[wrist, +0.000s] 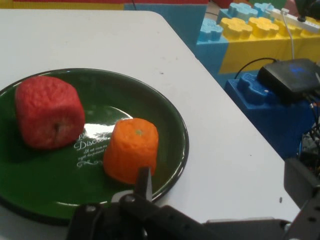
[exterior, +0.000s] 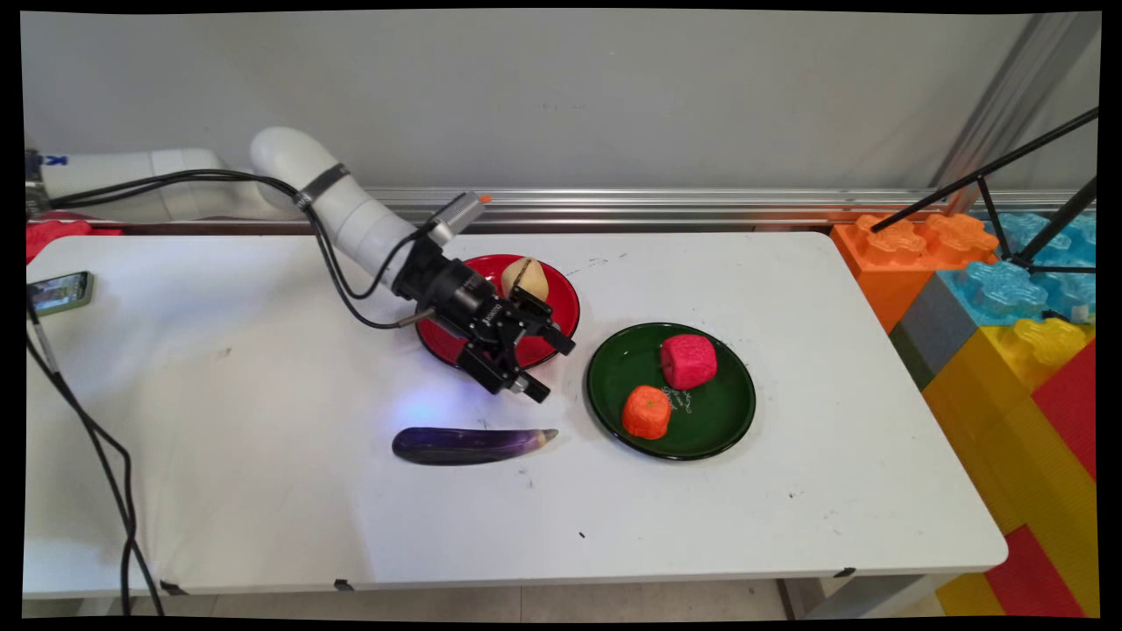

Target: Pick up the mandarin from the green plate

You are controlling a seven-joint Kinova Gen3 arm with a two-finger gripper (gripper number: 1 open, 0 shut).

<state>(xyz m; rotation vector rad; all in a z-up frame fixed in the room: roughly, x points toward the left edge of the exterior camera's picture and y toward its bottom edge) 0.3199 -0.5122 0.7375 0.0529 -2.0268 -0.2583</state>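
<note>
My black gripper (exterior: 553, 368) hangs low over the table between a red plate (exterior: 563, 302) and a green plate (exterior: 720, 414), open with nothing between its fingers. A pale yellow fruit (exterior: 524, 279) lies on the red plate behind the hand. On the green plate sit a red fruit (exterior: 688, 360) and an orange fruit (exterior: 647, 412). A purple eggplant (exterior: 469, 444) lies on the table just in front of the gripper. In the hand view the orange fruit (wrist: 132, 149) is right ahead of one finger (wrist: 144, 183), with the red fruit (wrist: 48, 112) beside it on the green plate (wrist: 125, 92).
Big toy blocks (exterior: 1008, 307) in orange, blue, yellow and red stand off the table's right end, with black tripod legs (exterior: 1008, 188) over them. A phone (exterior: 60, 291) lies at the left edge, and black cables (exterior: 96, 438) hang there. A black box (wrist: 292, 75) rests on the blocks.
</note>
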